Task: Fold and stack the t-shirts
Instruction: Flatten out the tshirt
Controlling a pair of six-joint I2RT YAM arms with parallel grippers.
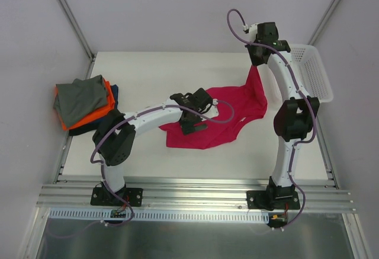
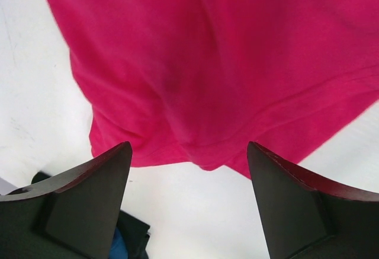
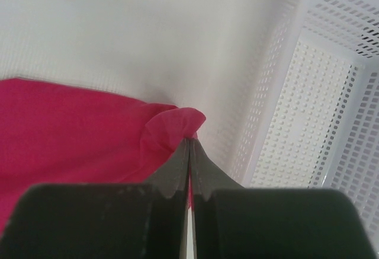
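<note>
The magenta-pink t-shirt (image 1: 220,117) lies spread on the white table at centre right, with one corner pulled up towards the back right. My right gripper (image 1: 256,63) is shut on that raised corner; the right wrist view shows the cloth (image 3: 172,125) pinched between the closed fingers. My left gripper (image 1: 192,122) is open and empty, just above the shirt's near-left edge (image 2: 195,152); nothing is between its fingers. A stack of folded t-shirts sits at the left: grey (image 1: 80,98) on top, orange (image 1: 100,112) under it, dark navy (image 1: 112,93) at the bottom.
A white plastic mesh basket (image 1: 312,69) stands at the table's back right, close beside my right gripper; it shows in the right wrist view (image 3: 320,93). Grey walls enclose the table. A metal rail (image 1: 189,191) runs along the near edge.
</note>
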